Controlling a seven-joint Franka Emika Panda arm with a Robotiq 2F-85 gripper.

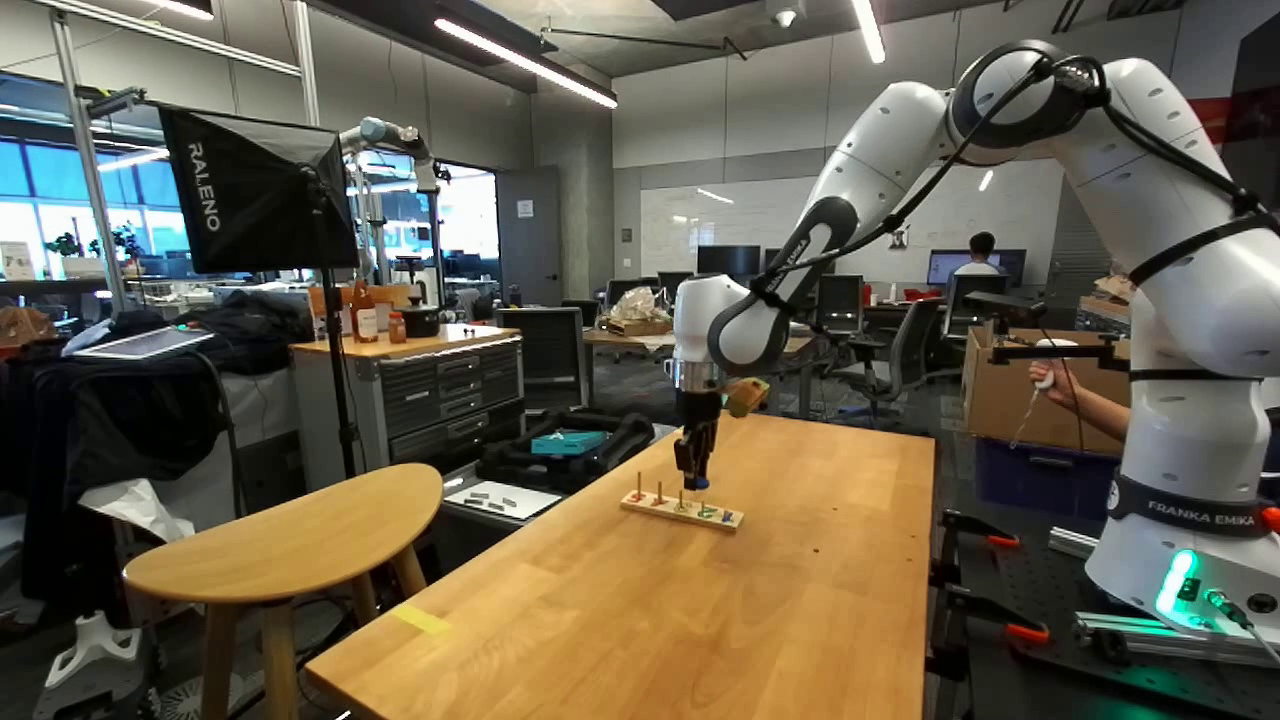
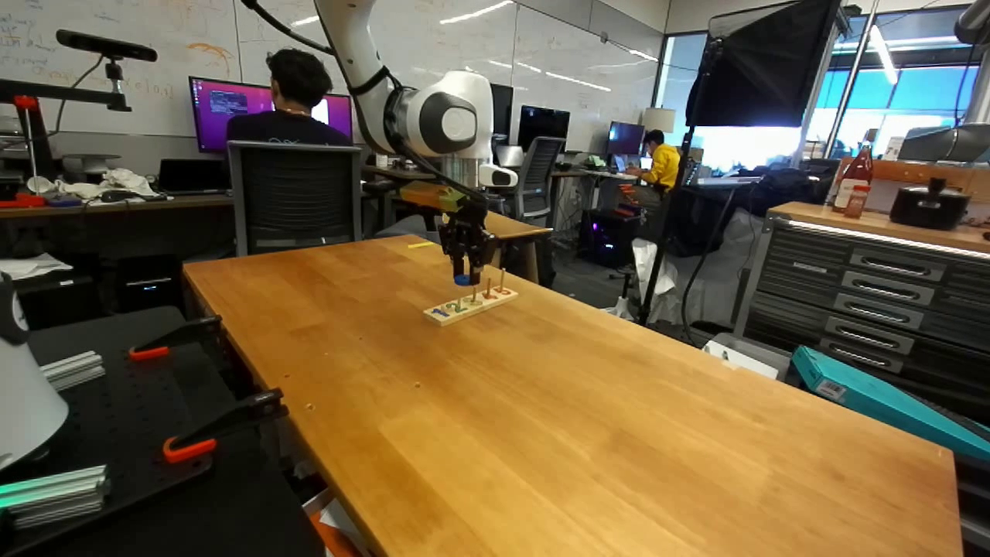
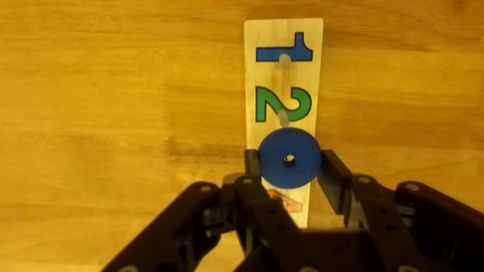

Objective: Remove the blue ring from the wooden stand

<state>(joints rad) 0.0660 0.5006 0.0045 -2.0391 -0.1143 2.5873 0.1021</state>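
Observation:
The blue ring is a flat disc with a small centre hole [image 3: 278, 172]; it also shows in both exterior views [image 1: 702, 484] [image 2: 462, 280]. My gripper [image 3: 289, 160] is shut on it, one fingertip at each side. In the exterior views the gripper [image 1: 696, 476] [image 2: 468, 276] points down and holds the ring above the pegs. The wooden stand [image 3: 261, 73] lies flat on the table below, seen also in both exterior views [image 1: 690, 516] [image 2: 483, 305]. It has upright pegs and painted numbers. The blue 1 and green 2 show; the ring hides the stand's middle in the wrist view.
The stand is near one long edge of the wooden table [image 1: 800, 600] [image 2: 541, 387]. Clamps [image 1: 1020, 632] [image 2: 189, 450] grip the opposite side, by the robot base [image 1: 1180, 540]. A curved wooden stool [image 1: 300, 530] and a black case [image 1: 565, 450] stand beside the table.

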